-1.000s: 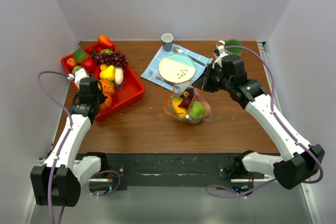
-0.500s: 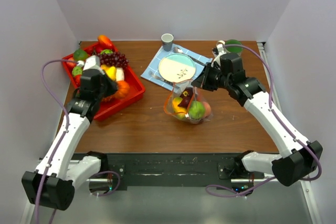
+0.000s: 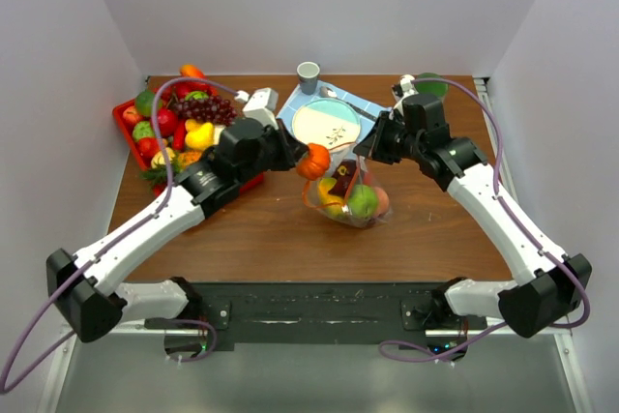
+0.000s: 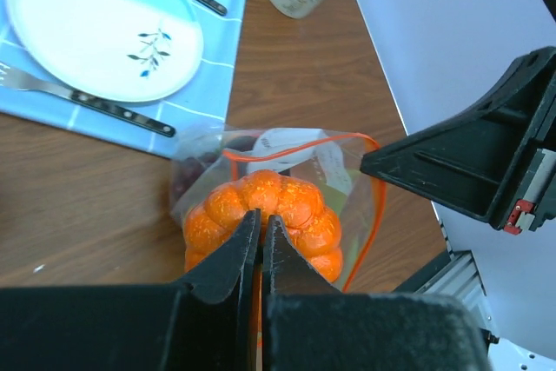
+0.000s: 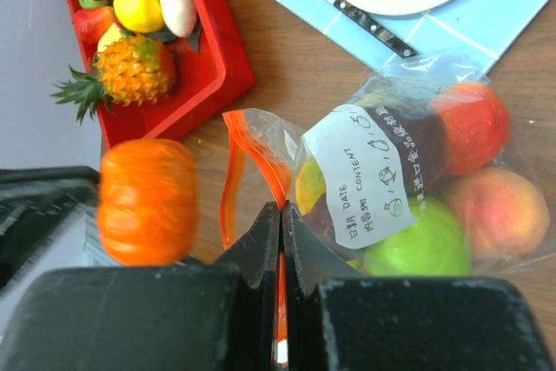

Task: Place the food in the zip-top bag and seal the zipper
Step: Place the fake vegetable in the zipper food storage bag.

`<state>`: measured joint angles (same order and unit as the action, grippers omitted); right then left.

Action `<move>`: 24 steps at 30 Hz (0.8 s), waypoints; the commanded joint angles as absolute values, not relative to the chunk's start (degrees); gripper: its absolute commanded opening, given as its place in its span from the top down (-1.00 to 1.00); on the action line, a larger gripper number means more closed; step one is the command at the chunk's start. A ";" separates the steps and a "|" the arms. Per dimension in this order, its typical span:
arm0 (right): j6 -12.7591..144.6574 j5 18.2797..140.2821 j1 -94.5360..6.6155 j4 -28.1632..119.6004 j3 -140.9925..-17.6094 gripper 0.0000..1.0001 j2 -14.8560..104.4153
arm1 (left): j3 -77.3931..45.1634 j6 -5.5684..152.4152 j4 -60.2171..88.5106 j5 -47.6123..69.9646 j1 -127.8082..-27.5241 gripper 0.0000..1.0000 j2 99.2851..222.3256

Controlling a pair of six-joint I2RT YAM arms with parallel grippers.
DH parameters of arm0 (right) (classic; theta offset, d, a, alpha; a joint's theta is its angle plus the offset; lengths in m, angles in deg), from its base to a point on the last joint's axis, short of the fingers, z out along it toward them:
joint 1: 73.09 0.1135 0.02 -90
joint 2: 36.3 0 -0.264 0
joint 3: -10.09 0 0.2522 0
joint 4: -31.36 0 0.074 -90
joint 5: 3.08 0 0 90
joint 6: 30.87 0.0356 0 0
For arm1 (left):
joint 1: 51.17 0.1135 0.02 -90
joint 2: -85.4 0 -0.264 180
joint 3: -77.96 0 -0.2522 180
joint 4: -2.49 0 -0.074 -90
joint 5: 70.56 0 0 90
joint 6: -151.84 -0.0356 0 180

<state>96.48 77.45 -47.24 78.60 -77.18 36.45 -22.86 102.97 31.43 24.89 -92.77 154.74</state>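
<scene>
At your left, the red plastic tray (image 3: pixel 124 121) is holding glossy food (image 3: pixel 198 132). Your left gripper (image 3: pixel 296 156) is pinching a round, ridged orange pumpkin (image 3: pixel 312 161) close to the open mouth of the bag (image 3: pixel 350 202). That crinkly clear bag is sitting mid-table, bulging with smooth fruit. Your right gripper (image 5: pixel 281 210) is pinching its thin orange-red zipper (image 5: pixel 230 171), holding that edge up.

The tray (image 3: pixel 123 126) of food (image 3: pixel 198 132) sits far left on the bench (image 3: pixel 261 229). The zip-top bag (image 3: pixel 350 202), with food inside, lies at centre, just near of the plate (image 3: pixel 326 126) on its napkin (image 4: pixel 217 36). A toy pumpkin (image 3: pixel 312 161) hangs just left of the bag's mouth. A cup (image 3: pixel 308 74) stands behind the plate, and a mug (image 3: pixel 427 85) far right.
</scene>
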 commanded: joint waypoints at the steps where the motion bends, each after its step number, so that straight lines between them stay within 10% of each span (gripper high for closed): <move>1: 96.84 80.59 -47.07 80.01 -80.66 1.00 35.24 | -18.42 104.03 26.53 28.22 -97.29 1.00 159.39; 24: 95.70 83.24 -47.07 84.85 -80.66 1.00 31.11 | -3.04 103.68 32.51 47.03 -107.24 0.94 181.37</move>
<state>96.11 83.48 -47.18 86.73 -79.08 34.24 -7.25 103.86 30.40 39.29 -107.31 180.77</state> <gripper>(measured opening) 0.011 0.036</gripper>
